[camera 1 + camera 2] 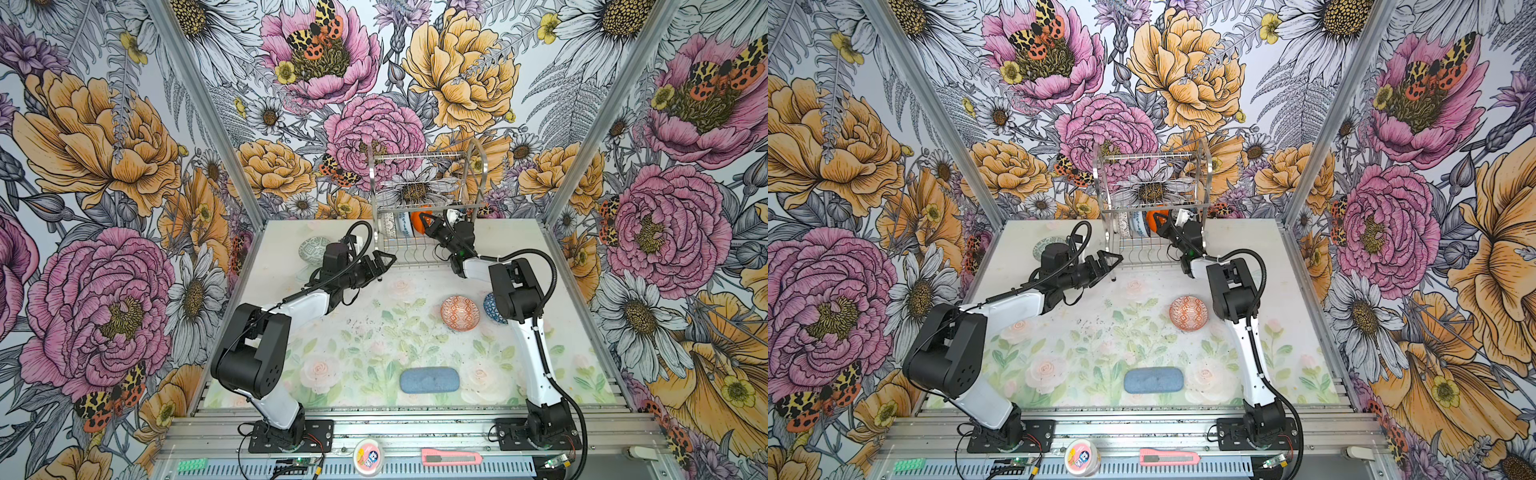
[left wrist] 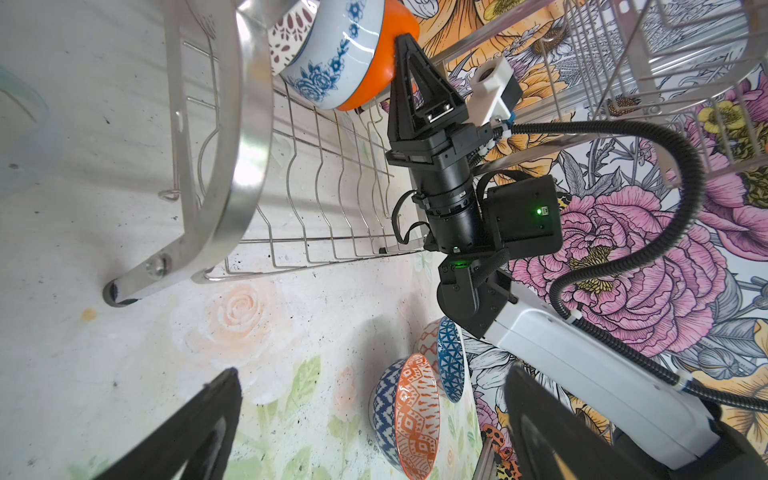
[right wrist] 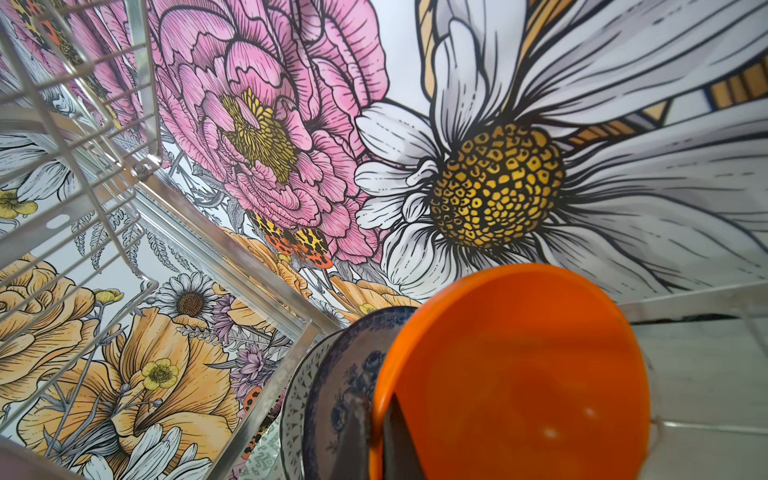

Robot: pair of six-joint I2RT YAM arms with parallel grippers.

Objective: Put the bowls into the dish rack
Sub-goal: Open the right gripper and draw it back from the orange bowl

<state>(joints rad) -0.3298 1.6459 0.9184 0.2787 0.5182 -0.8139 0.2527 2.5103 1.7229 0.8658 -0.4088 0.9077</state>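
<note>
Two robot arms are working over a flower-print desk (image 1: 374, 332) w/ a silver wire dish rack (image 1: 375, 187) standing at its far edge. The right tool (image 2: 402, 41) is reaching into the rack's lower tier and clamping the rim of the orange bowl (image 2: 372, 83), one finger inside the bowl and one outside. That bowl is standing on edge against the blue floral bowl (image 2: 332, 58), w/ the lattice bowl (image 2: 284, 41) beyond it. Whether the orange bowl is sitting fully btwn the wires can't be told. The left tool (image 1: 384, 261) is hovering w/ jaws wide apart, holding nothing, just beside the rack's front left leg. Three bowls are waiting on the desk: the grey-green bowl (image 1: 314, 248) behind the left arm, and the orange-white geometric bowl (image 1: 459, 312) and dark-blue triangle bowl (image 1: 490, 306) near the right arm. Likely risks: if the tool lets go before the bowl is seated, the bowl may end up rolling or tipping fwd out of the tier. The outside finger, sitting tight btwn the orange and floral bowls, may end up dragging one out on withdrawal. A sideways push may end up toppling the row or sliding the rack. The right arm, pulling back, may end up knocking the triangle bowl.
</note>
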